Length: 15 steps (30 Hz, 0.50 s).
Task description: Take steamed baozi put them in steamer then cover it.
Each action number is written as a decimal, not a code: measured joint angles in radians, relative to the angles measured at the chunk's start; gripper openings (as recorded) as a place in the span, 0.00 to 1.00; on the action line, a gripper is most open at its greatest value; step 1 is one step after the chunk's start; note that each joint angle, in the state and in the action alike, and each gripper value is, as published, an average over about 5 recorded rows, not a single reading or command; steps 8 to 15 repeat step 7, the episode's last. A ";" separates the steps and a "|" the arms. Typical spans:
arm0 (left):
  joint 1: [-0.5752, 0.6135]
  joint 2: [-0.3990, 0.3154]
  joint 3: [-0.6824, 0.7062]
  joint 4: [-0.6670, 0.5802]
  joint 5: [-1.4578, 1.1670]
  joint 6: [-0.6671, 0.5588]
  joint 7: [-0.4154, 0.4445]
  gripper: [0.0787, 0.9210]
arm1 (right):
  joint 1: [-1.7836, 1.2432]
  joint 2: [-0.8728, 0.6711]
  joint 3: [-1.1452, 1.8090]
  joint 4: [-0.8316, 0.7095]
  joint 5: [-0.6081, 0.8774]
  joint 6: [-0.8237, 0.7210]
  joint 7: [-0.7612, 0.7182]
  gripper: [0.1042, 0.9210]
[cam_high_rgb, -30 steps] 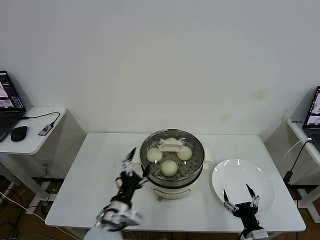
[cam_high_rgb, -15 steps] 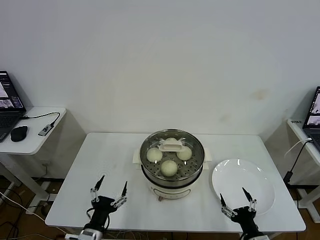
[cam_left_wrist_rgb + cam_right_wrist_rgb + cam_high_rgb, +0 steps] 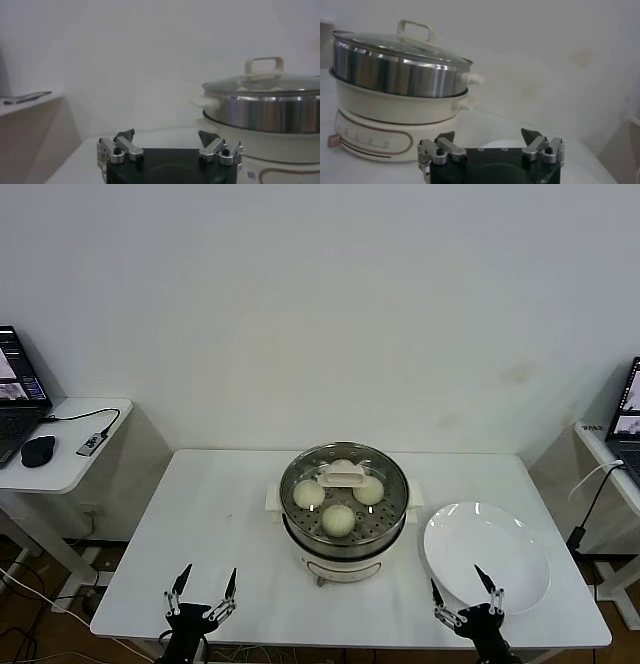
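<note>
While both arms hang low at the near edge of the white bench (image 3: 200, 514), you see the left pincer (image 3: 203, 592) and the right pincer (image 3: 462, 596) spread wide, each holding nothing. Just beyond the right one lies a bare white plate (image 3: 510, 579). At the bench's centre stands the steamer (image 3: 343, 529), its glass cover (image 3: 300, 469) seated on the rim, bar handle up. Through the glass you can count three steamed baozi (image 3: 338, 520) clearly on the perforated tray, with a fourth partly hidden behind the handle. By all appearances the job is complete: buns loaded, pot covered, nothing left for you to move.
</note>
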 measured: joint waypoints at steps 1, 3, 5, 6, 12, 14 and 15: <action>0.001 -0.002 -0.001 0.004 -0.005 -0.001 0.001 0.88 | -0.002 -0.001 -0.002 0.002 0.001 -0.001 0.001 0.88; 0.003 -0.007 -0.001 0.011 -0.012 -0.003 0.004 0.88 | -0.006 -0.002 -0.007 0.005 0.003 -0.002 0.005 0.88; 0.003 -0.011 -0.002 0.018 -0.019 -0.003 0.008 0.88 | -0.008 -0.002 -0.011 0.007 0.005 -0.003 0.008 0.88; 0.003 -0.012 -0.002 0.020 -0.020 -0.003 0.009 0.88 | -0.008 -0.002 -0.011 0.008 0.006 -0.004 0.008 0.88; 0.003 -0.013 -0.003 0.022 -0.022 -0.003 0.010 0.88 | -0.008 -0.002 -0.012 0.008 0.006 -0.004 0.009 0.88; 0.003 -0.013 -0.003 0.022 -0.022 -0.003 0.010 0.88 | -0.008 -0.002 -0.012 0.008 0.006 -0.004 0.009 0.88; 0.003 -0.013 -0.003 0.022 -0.022 -0.003 0.010 0.88 | -0.008 -0.002 -0.012 0.008 0.006 -0.004 0.009 0.88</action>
